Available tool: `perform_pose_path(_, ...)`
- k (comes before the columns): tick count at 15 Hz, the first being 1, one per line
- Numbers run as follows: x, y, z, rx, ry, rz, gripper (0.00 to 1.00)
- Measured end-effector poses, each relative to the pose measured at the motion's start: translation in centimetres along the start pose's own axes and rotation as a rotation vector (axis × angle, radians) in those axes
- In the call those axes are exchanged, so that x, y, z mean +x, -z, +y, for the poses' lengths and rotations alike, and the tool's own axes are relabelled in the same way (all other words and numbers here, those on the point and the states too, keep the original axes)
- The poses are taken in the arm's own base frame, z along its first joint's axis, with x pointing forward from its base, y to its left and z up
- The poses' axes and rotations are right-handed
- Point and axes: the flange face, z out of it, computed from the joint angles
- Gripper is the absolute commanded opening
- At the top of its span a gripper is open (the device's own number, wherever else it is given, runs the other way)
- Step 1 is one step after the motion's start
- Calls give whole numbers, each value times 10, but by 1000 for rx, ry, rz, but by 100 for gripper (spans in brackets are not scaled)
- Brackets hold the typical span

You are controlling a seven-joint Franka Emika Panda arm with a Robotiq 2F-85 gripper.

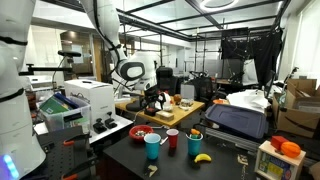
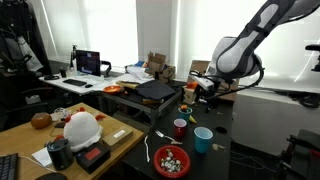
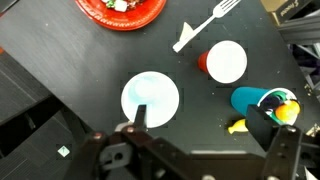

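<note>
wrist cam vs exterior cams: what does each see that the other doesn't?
Wrist only: a straight-down look into the blue cup by the open gripper.
Exterior only: the arm, a white printer and the cluttered benches around.
Both: red plate, red cup, teal cup holding a toy, and banana on the dark table.

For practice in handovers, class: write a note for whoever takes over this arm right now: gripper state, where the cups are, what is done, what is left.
Gripper: open, empty, hovering above the table.
Blue cup: upright, directly under the gripper. The red cup is beside it, with the fork and plate beyond.
Done: gripper is above the blue cup.
Left: no grasp made yet; nothing lifted.
</note>
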Motion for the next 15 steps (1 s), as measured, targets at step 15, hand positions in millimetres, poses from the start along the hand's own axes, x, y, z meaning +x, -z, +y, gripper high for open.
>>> perform_pose_path(15,86,-5,0,-258,577,195,100)
